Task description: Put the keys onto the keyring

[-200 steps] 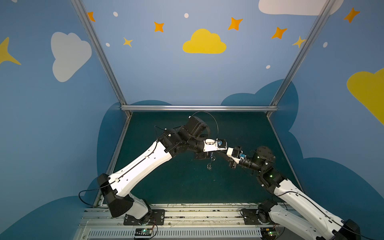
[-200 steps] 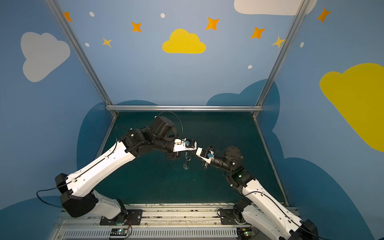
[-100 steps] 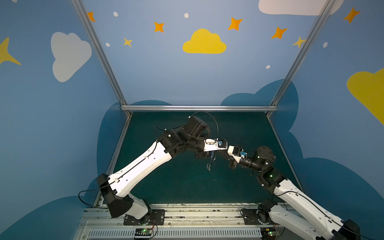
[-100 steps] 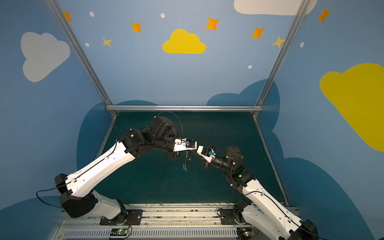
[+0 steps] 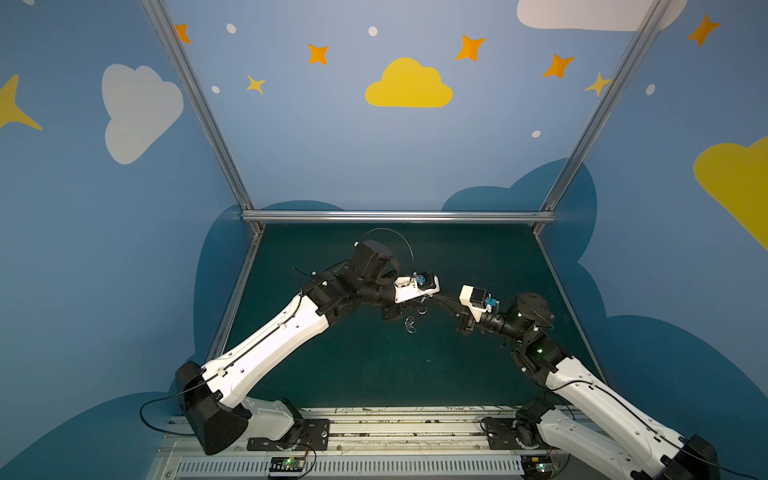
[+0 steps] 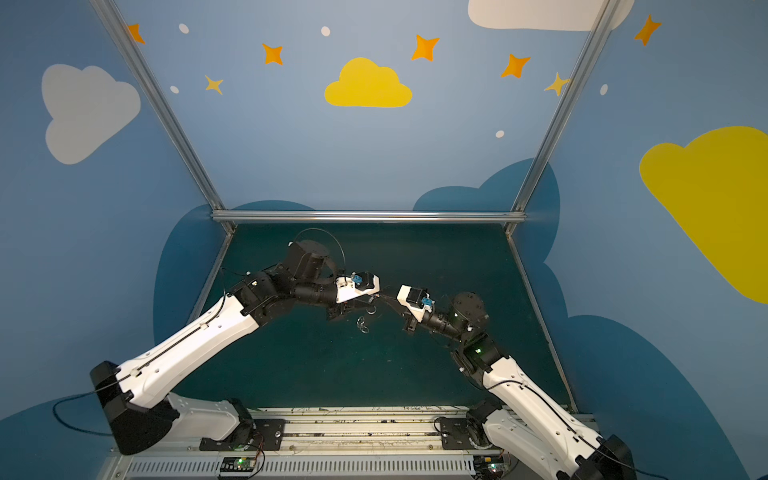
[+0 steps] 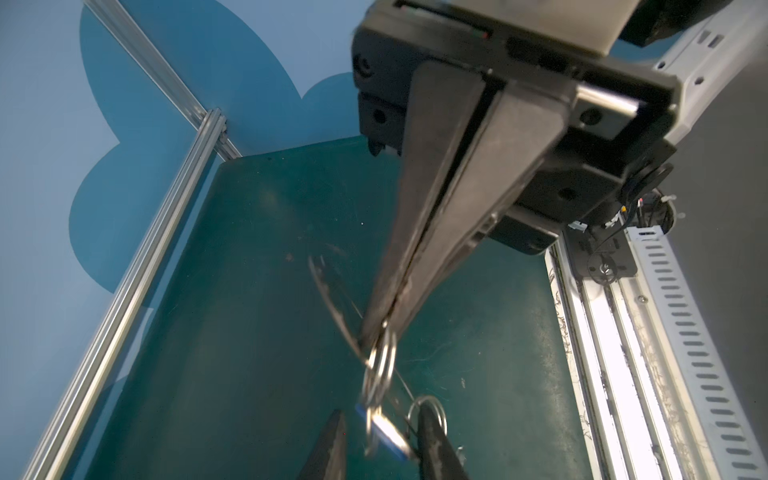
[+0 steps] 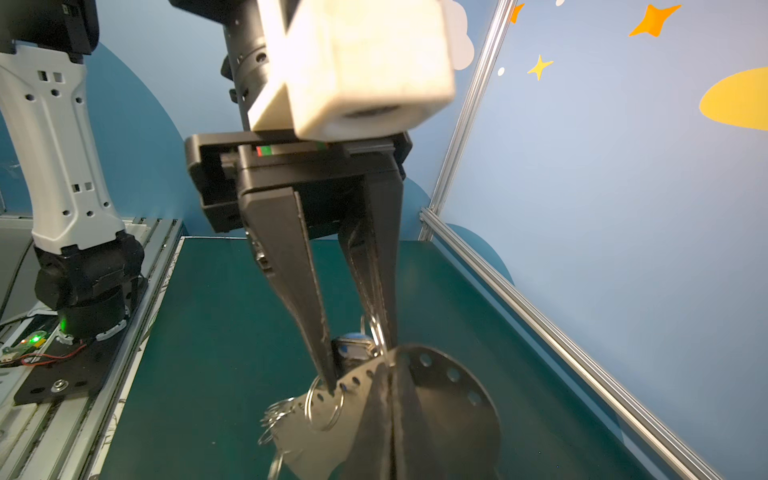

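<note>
Right claw [image 8: 390, 370] pinching keyring [image 8: 453, 399], left claw [image 8: 359, 365] parted around key [image 8: 353, 347]

Remote operator's view of the two-arm rig: I can read no text, label, brand or number in any camera view. The blue wall [image 5: 374, 166] carries only painted clouds and stars. Any markings on the small circuit board [image 5: 286, 462] at the front rail are too small for me to make out.
</note>
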Controlling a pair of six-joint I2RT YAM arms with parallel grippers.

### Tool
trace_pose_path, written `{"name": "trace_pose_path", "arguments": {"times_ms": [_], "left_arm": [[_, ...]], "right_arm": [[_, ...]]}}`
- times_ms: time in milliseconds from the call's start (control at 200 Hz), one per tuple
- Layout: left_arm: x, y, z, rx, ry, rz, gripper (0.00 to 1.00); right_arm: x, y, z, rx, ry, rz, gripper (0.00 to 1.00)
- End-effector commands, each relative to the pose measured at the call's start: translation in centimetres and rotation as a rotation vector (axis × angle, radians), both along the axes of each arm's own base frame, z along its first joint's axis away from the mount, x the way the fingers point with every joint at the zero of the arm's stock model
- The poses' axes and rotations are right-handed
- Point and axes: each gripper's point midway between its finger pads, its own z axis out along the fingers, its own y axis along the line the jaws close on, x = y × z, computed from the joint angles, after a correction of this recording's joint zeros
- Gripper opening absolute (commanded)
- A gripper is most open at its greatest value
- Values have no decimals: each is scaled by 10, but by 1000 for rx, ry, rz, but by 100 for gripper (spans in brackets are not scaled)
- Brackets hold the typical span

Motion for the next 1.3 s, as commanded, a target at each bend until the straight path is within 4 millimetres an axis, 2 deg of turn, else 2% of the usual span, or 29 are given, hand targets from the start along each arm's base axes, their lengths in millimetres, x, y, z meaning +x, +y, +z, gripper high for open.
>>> {"name": "trace_pose_path", "arguments": {"times_ms": [0, 245, 496, 671, 741, 861, 981, 1091, 1207, 1297], "left_arm": [[-5, -6, 30, -178, 26, -31, 31], [-12, -6, 31, -238, 53, -72, 29], [-11, -4, 32, -258, 38, -54, 29], [-9, -8, 36, -276, 32, -62, 22], [-8, -9, 35, -273, 31, -73, 13], [-8, -12, 35, -265, 34, -82, 11], [-8, -13, 34, -260, 36, -90, 4], [-7, -12, 36, -244, 25, -86, 3], [-7, -9, 32, -156, 13, -69, 3], [-7, -6, 27, -60, -1, -62, 3]], "right_arm": [[-4, 1, 11, 41, -19, 23, 0], [-2, 3, 12, 45, -13, 25, 0], [0, 4, 12, 53, -6, 22, 0], [-2, 5, 11, 54, -4, 43, 0], [-3, 6, 12, 55, -6, 48, 0], [-4, 6, 12, 53, -2, 52, 0], [-4, 6, 11, 53, 1, 53, 0], [-1, 5, 8, 35, 14, 34, 0], [2, 0, 6, -8, -12, -14, 19], [1, -4, 4, -50, -45, -32, 22]]}}
